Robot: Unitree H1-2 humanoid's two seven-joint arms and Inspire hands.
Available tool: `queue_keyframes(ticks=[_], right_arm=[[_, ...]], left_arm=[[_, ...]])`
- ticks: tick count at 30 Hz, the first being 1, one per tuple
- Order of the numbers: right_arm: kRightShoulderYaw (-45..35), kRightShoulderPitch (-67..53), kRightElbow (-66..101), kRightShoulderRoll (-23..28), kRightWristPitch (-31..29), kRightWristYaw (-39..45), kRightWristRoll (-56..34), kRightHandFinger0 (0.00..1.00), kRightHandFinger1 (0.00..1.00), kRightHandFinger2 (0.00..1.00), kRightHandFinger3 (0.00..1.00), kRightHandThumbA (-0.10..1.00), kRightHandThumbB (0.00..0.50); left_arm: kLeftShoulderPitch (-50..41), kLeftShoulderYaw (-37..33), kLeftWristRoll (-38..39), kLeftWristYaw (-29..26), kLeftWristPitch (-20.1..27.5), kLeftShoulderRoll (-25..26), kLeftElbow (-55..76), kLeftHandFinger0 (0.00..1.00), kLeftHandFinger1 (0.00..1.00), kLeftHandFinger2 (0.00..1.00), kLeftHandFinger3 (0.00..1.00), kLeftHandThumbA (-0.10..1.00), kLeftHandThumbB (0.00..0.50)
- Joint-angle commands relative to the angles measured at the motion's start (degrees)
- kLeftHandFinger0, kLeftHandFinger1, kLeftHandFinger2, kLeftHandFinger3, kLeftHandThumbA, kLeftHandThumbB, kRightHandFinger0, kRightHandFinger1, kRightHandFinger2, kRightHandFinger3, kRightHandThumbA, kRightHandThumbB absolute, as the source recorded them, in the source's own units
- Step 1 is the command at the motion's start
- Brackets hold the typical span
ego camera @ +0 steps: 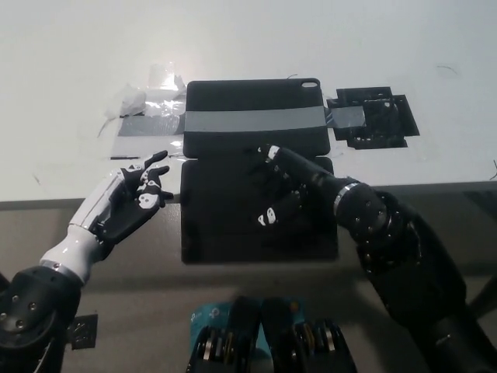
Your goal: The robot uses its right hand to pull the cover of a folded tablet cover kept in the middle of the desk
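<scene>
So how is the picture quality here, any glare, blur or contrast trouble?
Head view: a glare spot washes out the clear tape left of the tablet cover; the white desk is bright and nearly featureless; the black right hand blends into the dark unfolded flap, so its outline is hard to read; the white left hand is sharp, without motion blur.

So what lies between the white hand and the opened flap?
Head view: only bare desk edge lies between the left hand and the flap. The hand hangs open beside it, apart.
</scene>
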State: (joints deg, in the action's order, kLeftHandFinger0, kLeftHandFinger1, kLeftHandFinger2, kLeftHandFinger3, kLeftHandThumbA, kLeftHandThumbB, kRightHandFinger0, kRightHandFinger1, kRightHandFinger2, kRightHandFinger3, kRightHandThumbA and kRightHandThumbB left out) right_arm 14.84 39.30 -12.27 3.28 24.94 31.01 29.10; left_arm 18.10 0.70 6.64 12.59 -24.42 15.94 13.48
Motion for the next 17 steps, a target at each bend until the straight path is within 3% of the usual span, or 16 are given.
queue_keyframes(ticks=[1, 2, 5, 9, 12, 15, 16, 17], right_arm=[[-5.65, -0.05, 2.11, -2.10, 1.99, 6.68, 4.86, 0.37, 0.56, 0.74, 1.00, 1.00, 0.313], [-7.42, -1.04, 2.21, -2.74, 1.99, 7.01, 6.01, 0.30, 0.52, 0.75, 1.00, 1.00, 0.323], [-10.76, -2.25, 2.44, -4.17, 1.99, 8.36, 7.94, 0.29, 0.49, 0.72, 1.00, 1.00, 0.337], [-15.64, -7.20, 6.16, -5.45, 1.99, 9.34, 9.47, 0.29, 0.47, 0.69, 1.00, 1.00, 0.285], [-17.69, -9.53, 9.05, -5.87, 1.99, 11.34, 10.18, 0.31, 0.50, 0.71, 1.00, 1.00, 0.298], [-18.87, -12.30, 14.24, -5.03, 1.99, 13.36, 7.23, 0.30, 0.49, 0.67, 0.99, 1.00, 0.321], [-19.25, -14.04, 19.65, -3.60, 1.99, 14.89, 3.64, 0.33, 0.51, 0.65, 0.94, 1.00, 0.274], [-19.25, -14.04, 19.65, -3.60, 1.99, 14.89, 3.64, 0.33, 0.51, 0.65, 0.94, 1.00, 0.274]], left_arm=[[2.27, 0.52, 0.59, 0.94, 0.57, 1.52, 0.17, 0.72, 0.93, 1.00, 1.00, 1.00, 0.244], [2.34, 0.51, 0.66, 1.09, 0.38, 1.64, 0.42, 0.72, 0.93, 1.00, 1.00, 1.00, 0.241], [2.56, 0.46, 0.43, 1.07, 0.29, 1.78, 0.36, 0.73, 0.93, 1.00, 1.00, 1.00, 0.243], [2.51, 0.33, 0.45, 1.06, 0.07, 1.60, 0.40, 0.73, 0.93, 1.00, 1.00, 1.00, 0.252], [1.99, 0.34, 0.60, 1.13, -0.20, 1.45, 0.57, 0.74, 0.94, 1.00, 1.00, 1.00, 0.264], [1.25, 0.46, 0.68, 1.26, 0.40, 1.35, 0.34, 0.71, 0.92, 1.00, 1.00, 1.00, 0.244], [0.98, 0.32, 0.42, 1.20, 0.67, 1.28, 0.29, 0.70, 0.91, 1.00, 1.00, 1.00, 0.242], [0.98, 0.32, 0.42, 1.20, 0.67, 1.28, 0.29, 0.70, 0.91, 1.00, 1.00, 1.00, 0.242]])
